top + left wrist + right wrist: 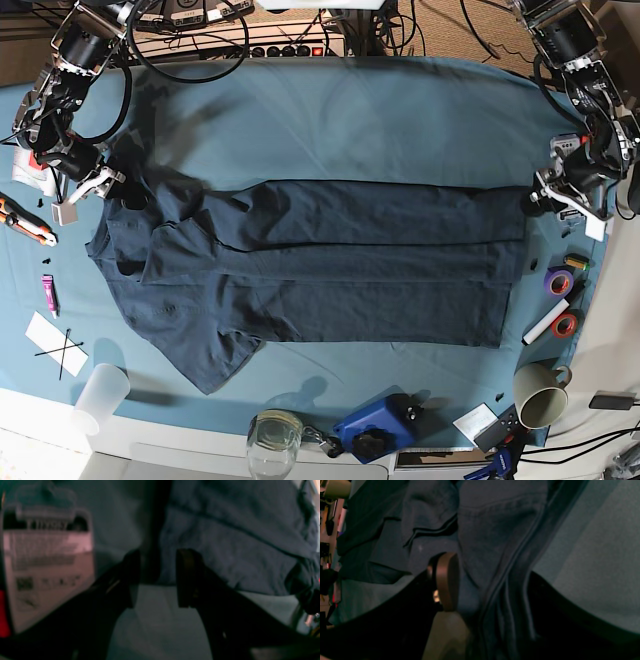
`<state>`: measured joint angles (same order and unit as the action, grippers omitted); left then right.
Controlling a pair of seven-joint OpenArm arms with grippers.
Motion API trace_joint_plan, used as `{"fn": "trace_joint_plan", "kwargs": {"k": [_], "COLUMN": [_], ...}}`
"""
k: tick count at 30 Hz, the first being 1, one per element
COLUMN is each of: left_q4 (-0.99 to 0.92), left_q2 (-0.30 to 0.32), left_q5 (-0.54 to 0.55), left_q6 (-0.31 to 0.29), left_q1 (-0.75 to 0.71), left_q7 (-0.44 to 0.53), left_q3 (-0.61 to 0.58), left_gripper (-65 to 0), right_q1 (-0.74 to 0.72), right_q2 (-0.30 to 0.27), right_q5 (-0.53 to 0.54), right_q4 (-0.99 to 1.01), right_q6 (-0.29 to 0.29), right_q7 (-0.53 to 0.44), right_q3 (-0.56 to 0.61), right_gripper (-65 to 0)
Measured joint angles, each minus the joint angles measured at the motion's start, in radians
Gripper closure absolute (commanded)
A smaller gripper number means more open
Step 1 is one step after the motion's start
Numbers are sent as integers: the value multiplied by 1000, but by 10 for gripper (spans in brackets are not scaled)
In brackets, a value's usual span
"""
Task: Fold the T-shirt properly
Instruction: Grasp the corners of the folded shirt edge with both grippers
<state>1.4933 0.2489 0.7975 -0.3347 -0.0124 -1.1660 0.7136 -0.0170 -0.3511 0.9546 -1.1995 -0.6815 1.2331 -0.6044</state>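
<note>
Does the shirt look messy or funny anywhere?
Yes. The T-shirt lies mostly flat in long folded bands on the tablecloth, but its collar end near the right gripper is bunched and wrinkled, and one sleeve sticks out slanted toward the table's front edge. Nothing looks torn or spilled.

This is a robotics lab or workshop bench rather than a home. A teal-blue tablecloth (400, 110) covers a work table with two robot arms mounted at its far corners. Off the table's right edge, near the front corner, lie loose black cables. Along the edges lie workshop odds and ends: rolls of tape (560, 300), a marker (546, 327), a pink pen (48, 293), an orange-handled tool (25, 222), a blue tape dispenser (378, 425), a mug (541, 395), a plastic cup (100, 398) and a glass jar (275, 440).
</note>
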Motion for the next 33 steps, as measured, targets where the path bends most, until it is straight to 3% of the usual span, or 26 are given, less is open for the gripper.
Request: {"fn": "trace_joint_plan", "kwargs": {"k": [7,13,18,20,24,28,33], "left_q4": [-5,-2,3,8,8,8,48], "left_q2": [-53,-58,-57,-58,-57,-54,-40], "left_q5": [0,-37,-89,-133,-179,-177,-166], "left_q6": [-29,-28,34,61,102,102,122], "left_q1": [4,8,26,28,30,30,30], "left_q7": [31,71,92,122,140,127,18], "left_q3": [-11,-112,-209,-237,-250,-250,-250], "left_gripper": [-243,-243,-233,-180,0,0,0], "right_q1": [0,0,0,0,3,3,6], "right_q2": [0,0,0,0,3,2,-1], "right_q5": [0,0,0,-9,-26,-26,3], "right_q4": [0,0,0,0,2,3,-24], "right_q6": [-12,-12,-13,-11,-10,-11,0], "right_q7": [0,0,-3,-12,-10,-6,31], "right_q3": [0,0,0,0,0,1,1], "right_gripper": [-292,-292,-284,-221,-18,0,0]}}
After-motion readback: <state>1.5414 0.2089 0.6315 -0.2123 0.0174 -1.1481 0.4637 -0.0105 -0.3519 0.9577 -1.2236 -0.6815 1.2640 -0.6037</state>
